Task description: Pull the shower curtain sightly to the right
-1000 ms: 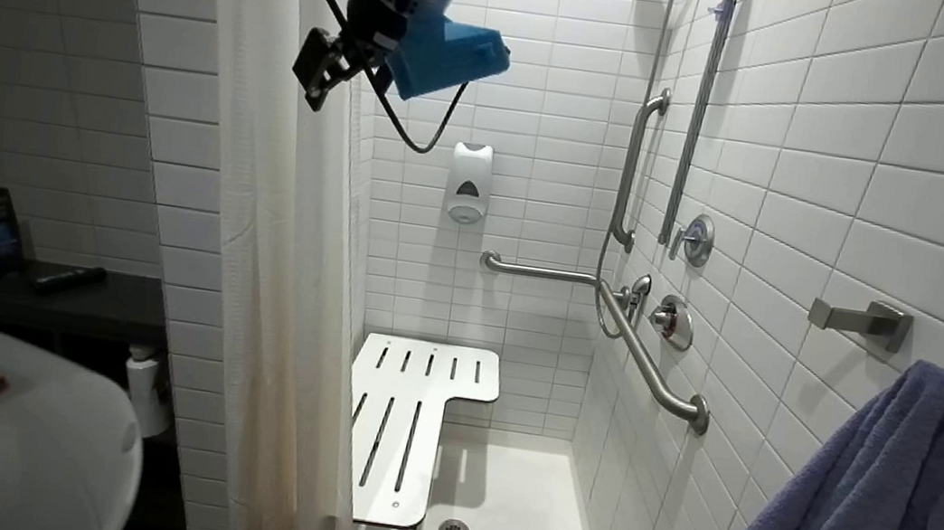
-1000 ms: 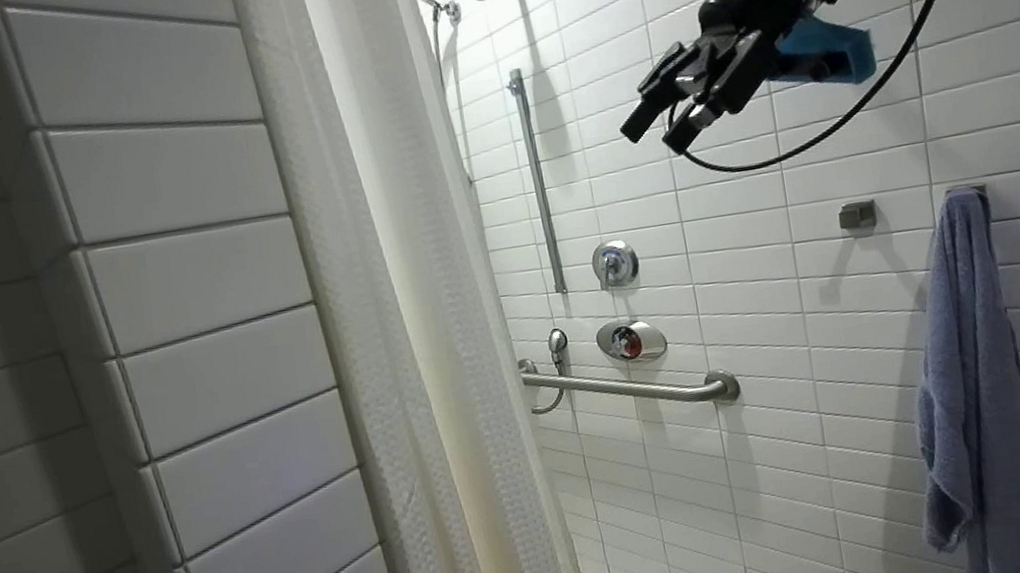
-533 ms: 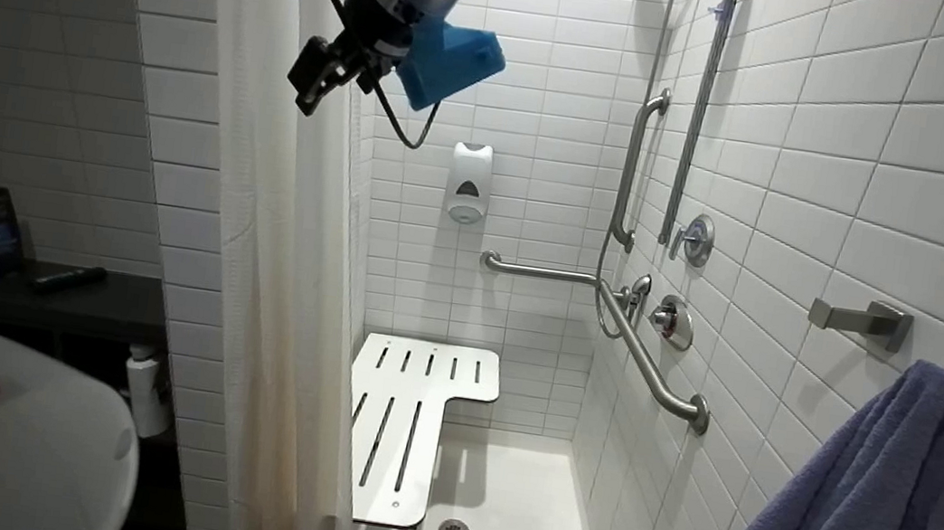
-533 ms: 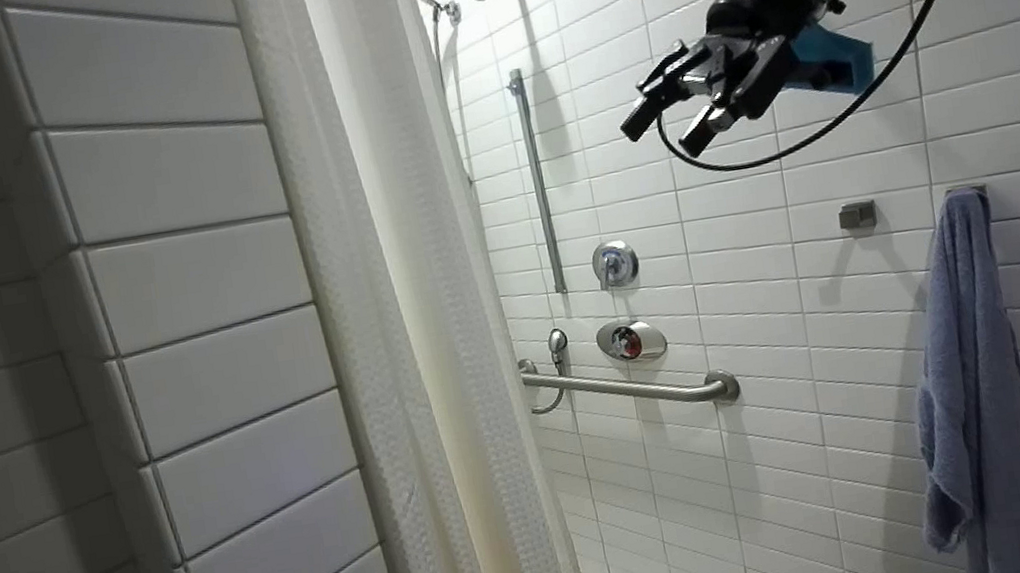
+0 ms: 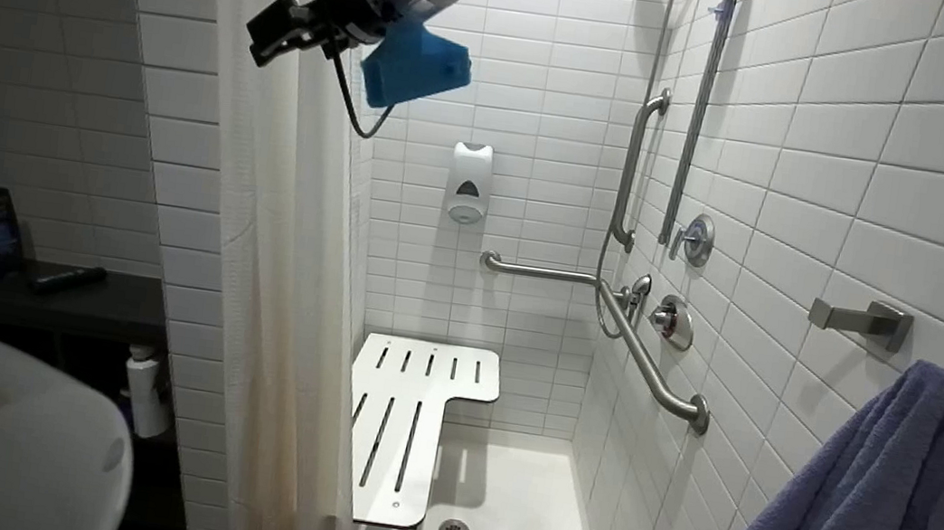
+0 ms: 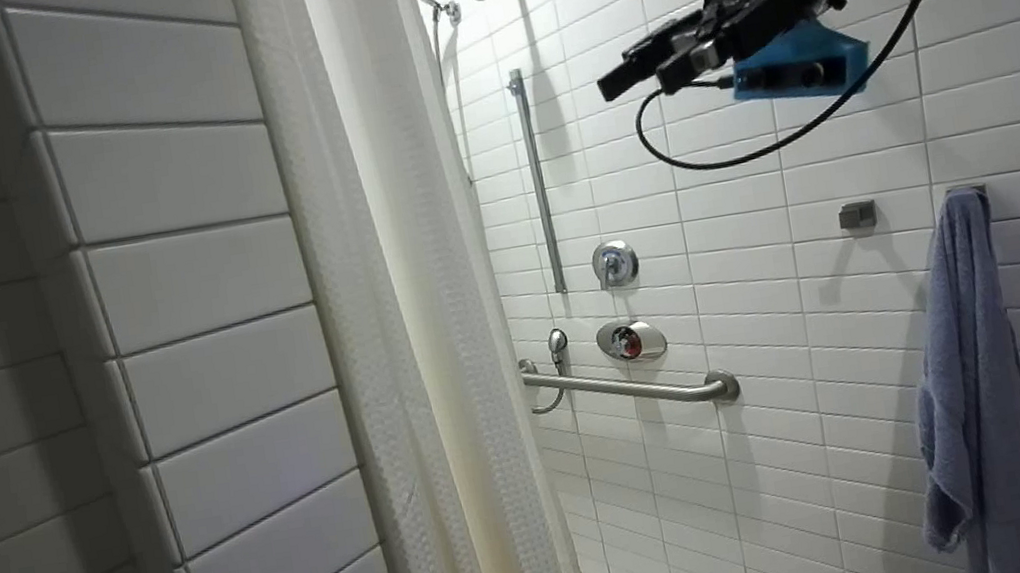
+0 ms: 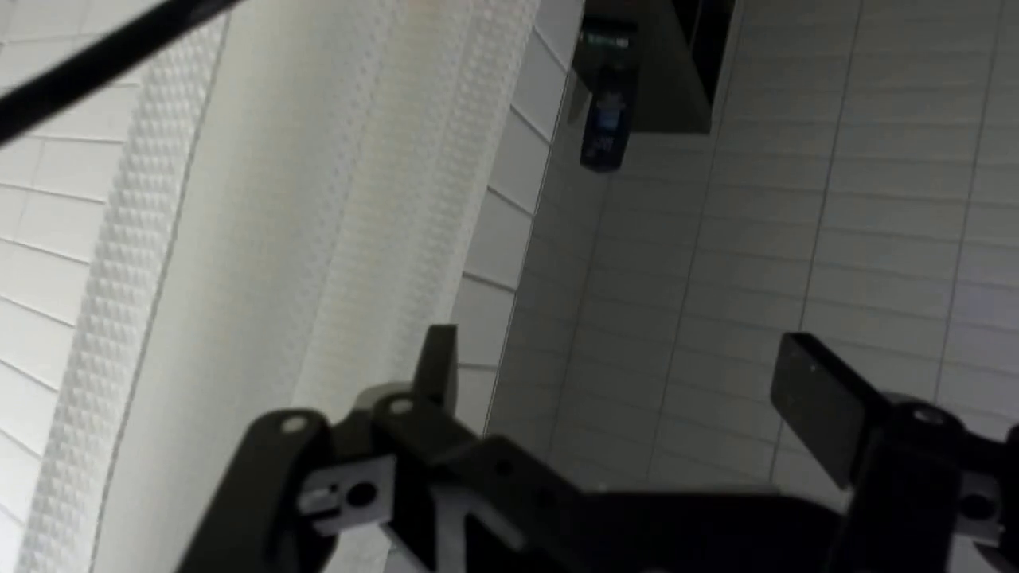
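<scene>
The shower curtain is a tall off-white sheet with soft vertical folds. It hangs at the left of the shower opening in both exterior views. In the wrist view the curtain runs slanted across the left side. My gripper is high up, in front of the curtain's upper part in this exterior view. In another exterior view the gripper is right of the curtain, with a gap in the picture. The gripper is open with nothing between the fingers. Its left finger overlaps the curtain's edge in the wrist view; I see no contact.
A white slatted seat stands behind the curtain. Grab bars and a blue-grey towel are on the right wall. A tiled wall edge borders the curtain's left. A dark shelf and white basin are at lower left.
The gripper has moved left and a little up and has tipped so its fingers point more level. The cable loop has shifted left with it. The curtain has not visibly moved.
</scene>
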Robot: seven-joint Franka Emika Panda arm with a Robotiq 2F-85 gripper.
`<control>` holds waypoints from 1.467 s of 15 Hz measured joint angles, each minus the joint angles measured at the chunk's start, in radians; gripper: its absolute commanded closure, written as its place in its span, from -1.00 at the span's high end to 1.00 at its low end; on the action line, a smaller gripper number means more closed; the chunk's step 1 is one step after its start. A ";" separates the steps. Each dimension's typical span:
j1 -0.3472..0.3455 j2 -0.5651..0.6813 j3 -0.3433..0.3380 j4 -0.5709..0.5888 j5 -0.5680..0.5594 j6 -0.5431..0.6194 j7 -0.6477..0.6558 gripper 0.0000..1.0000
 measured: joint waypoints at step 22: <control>-0.258 0.031 0.295 -0.031 0.745 0.271 -0.034 1.00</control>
